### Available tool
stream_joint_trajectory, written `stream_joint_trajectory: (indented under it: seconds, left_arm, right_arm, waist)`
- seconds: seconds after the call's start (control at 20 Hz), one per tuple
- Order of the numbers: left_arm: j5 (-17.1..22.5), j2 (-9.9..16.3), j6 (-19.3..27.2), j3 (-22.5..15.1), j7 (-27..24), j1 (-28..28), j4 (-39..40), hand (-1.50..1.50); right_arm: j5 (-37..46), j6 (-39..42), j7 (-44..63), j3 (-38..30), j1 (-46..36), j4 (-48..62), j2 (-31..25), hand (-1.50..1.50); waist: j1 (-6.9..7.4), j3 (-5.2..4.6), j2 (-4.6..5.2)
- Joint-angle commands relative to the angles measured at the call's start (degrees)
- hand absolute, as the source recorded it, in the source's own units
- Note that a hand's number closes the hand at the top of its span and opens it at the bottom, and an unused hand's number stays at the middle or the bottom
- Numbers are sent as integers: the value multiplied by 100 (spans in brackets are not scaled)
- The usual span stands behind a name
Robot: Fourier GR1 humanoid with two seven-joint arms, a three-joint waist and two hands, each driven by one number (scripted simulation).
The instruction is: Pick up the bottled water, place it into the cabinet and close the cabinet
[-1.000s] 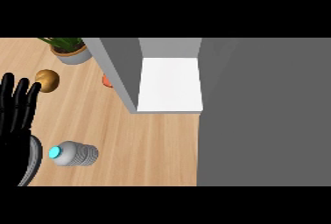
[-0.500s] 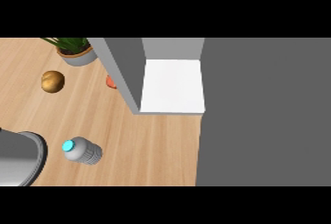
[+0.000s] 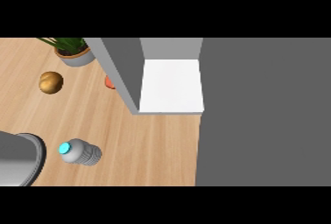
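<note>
A grey round-rimmed dish cut off at lower left, robot hands unseen, beside the grey cyan-capped water bottle [image 3: 81, 152] on the wooden bench [image 3: 142, 148]; small orange object [image 3: 110, 82] half-hidden behind the grey open cabinet's wall [image 3: 126, 70].

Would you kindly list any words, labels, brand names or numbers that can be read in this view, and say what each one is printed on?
None: no readable text shows anywhere.
bottled water: plain grey body and cyan cap, no label showing.
cabinet: plain grey walls and white shelf, no markings.
plant pot: plain grey.
</note>
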Motion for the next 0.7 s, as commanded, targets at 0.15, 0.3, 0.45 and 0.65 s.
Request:
stream_joint_trajectory:
  seconds: [0.15, 0.3, 0.45, 0.65]
  left_arm:
    - [-534, -199, -77, 39, -233, -207, 813, -150]
    - [-372, 51, -328, 327, -344, -363, 1504, -150]
    - [-720, 51, -277, 231, -430, -687, 1946, -150]
    - [-845, 293, -437, 205, -398, -1260, 3176, -150]
  right_arm:
    - [301, 49, 69, 491, 987, -1236, -49, -150]
    - [148, 91, -105, 339, 1181, -1299, -186, -150]
    - [623, 139, -466, 818, 1596, -1327, -163, -150]
    - [492, 134, -741, 627, 1566, -1067, -164, -150]
  waist:
    - [-101, -2, -2]
    - [-104, -4, 2]
    - [-149, -4, -5]
    - [-165, -5, 13]
